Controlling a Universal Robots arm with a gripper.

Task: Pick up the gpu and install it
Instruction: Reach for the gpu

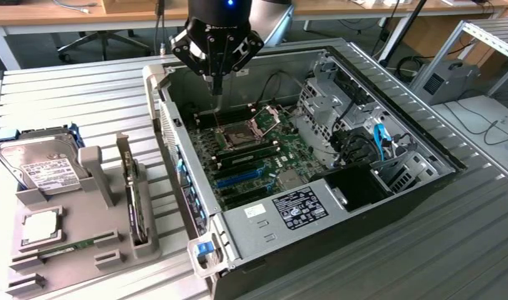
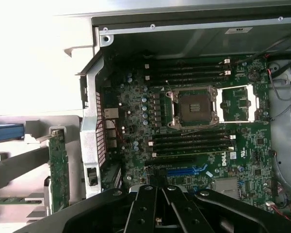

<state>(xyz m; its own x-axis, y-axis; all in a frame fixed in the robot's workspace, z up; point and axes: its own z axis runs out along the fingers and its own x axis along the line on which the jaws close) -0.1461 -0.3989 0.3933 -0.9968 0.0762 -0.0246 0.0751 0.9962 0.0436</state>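
Note:
The gpu (image 1: 133,197) stands on its edge in a slot of the grey holder (image 1: 87,187), at the exterior view's left of the computer case; its green board edge (image 2: 58,167) also shows in the wrist view. My gripper (image 1: 214,84) hangs over the far end of the open case (image 1: 237,225), well apart from the gpu. Its fingers (image 2: 150,204) sit together with nothing between them. Below lies the motherboard (image 1: 249,156) with its blue card slot (image 2: 186,171) and the open processor socket (image 2: 194,107).
The holder also carries a silver hard drive (image 1: 41,165), a processor chip (image 1: 41,226) and a narrow memory stick (image 1: 66,250). Drive cages and cables (image 1: 363,137) fill the case's side at the exterior view's right. A ribbed metal table (image 1: 87,94) lies beneath.

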